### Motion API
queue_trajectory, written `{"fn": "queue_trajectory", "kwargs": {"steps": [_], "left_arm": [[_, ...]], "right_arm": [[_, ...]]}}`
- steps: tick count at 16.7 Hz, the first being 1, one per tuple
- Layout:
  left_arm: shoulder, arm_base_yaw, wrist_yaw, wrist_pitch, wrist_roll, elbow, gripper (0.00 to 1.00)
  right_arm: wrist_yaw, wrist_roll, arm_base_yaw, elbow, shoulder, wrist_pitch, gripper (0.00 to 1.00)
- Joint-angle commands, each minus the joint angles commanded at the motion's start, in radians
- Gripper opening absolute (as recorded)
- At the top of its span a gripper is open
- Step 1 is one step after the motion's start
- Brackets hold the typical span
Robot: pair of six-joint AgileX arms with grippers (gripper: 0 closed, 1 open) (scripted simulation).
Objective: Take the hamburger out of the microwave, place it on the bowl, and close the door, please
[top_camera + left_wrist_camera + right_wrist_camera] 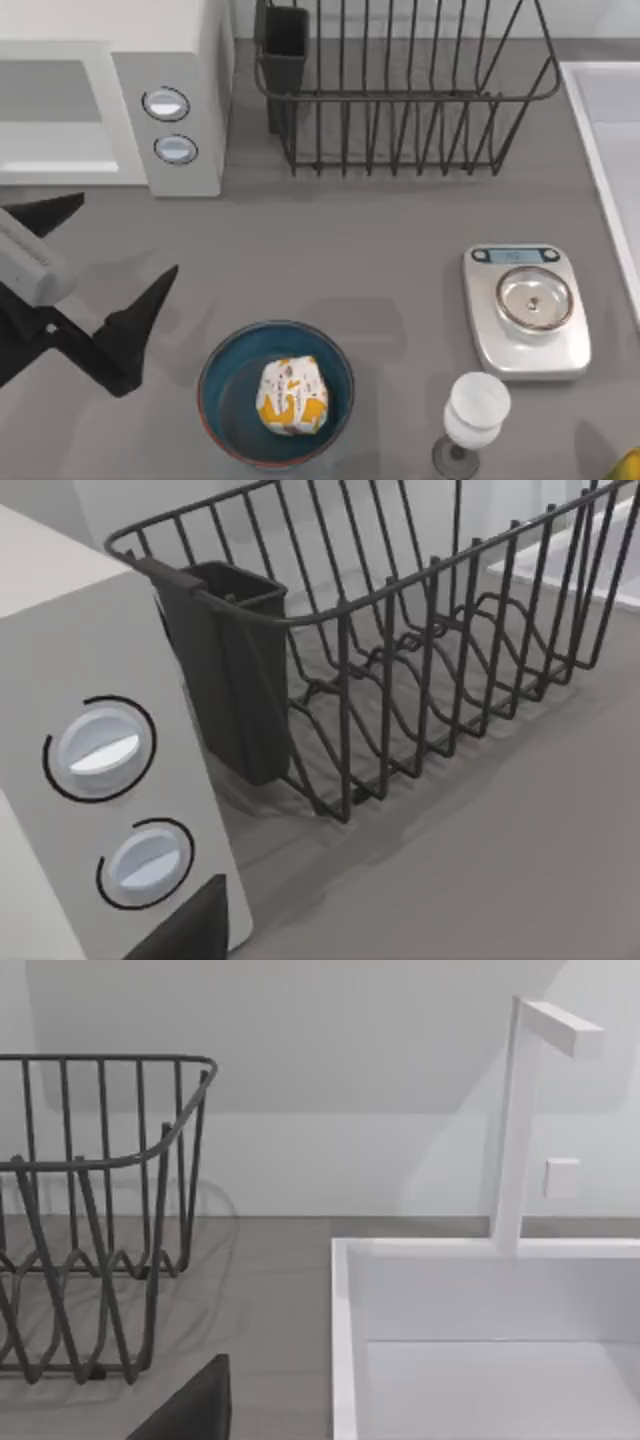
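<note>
The hamburger (292,396) is already sitting inside the bowl (215,385) near the table's (380,260) front edge, so I judge that closing the door is what remains. The left tool (105,275) is hanging over the table at the left with its two dark fingers spread wide apart, gripping nothing. The microwave (185,60) is lying at about twelve o'clock from that tool, its knob panel (170,125) toward one o'clock, and the bowl is sitting at about four o'clock. The microwave's front is running left to right along the table and facing the front edge. Whether the door is open I cannot tell. The left arm is clearly the nearer one; the right tool is parked near the sink (345,1360), its fingers' state unclear.
</note>
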Motion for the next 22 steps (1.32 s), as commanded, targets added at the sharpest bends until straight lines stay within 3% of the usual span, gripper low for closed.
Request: {"fn": "queue_trajectory", "kwargs": {"steps": [4, 8, 11, 16, 22], "left_arm": [[-0.400, 0.090, -0.216, -0.166, -0.122, -0.091, 1.00], [-0.638, 0.158, -0.380, -0.291, -0.215, -0.159, 1.00], [-0.706, 0.181, -0.436, -0.334, -0.247, -0.183, 1.00], [-0.708, 0.182, -0.437, -0.335, -0.248, -0.183, 1.00], [-0.708, 0.182, -0.437, -0.335, -0.248, -0.183, 0.55]], "right_arm": [[0.000, 0.000, 0.000, 0.000, 0.000, 0.000, 1.00], [0.000, 0.000, 0.000, 0.000, 0.000, 0.000, 1.00], [0.000, 0.000, 0.000, 0.000, 0.000, 0.000, 1.00], [0.000, 0.000, 0.000, 0.000, 0.000, 0.000, 1.00], [0.000, 0.000, 0.000, 0.000, 0.000, 0.000, 1.00]]}}
